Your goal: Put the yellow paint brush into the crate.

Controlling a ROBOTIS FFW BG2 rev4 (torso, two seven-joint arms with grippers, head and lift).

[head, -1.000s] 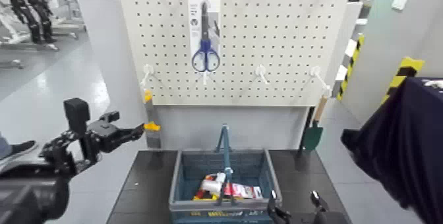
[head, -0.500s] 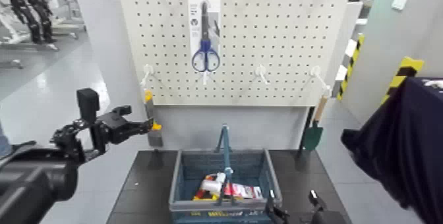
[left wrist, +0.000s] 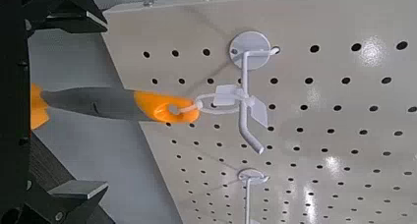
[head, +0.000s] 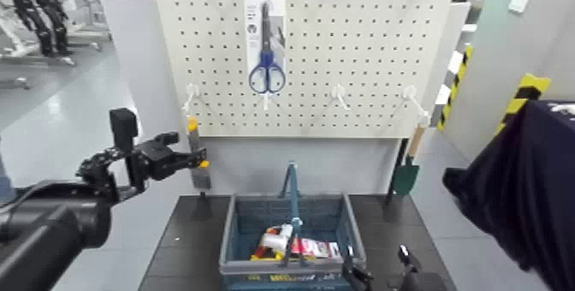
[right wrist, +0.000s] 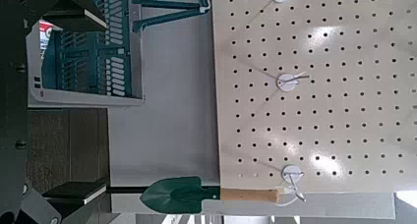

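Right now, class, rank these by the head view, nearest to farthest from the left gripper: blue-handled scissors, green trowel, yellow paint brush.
1. Yellow paint brush: beside the left gripper, at left.
2. Blue-handled scissors: upper middle.
3. Green trowel: far right.
The right gripper waits lower right.

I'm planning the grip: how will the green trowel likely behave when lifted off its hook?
The green trowel will probably stay stiff, given its straight wooden handle. Hanging by a loop at the handle's end, it may swing if nudged. Its broad blade could make that end heavier.
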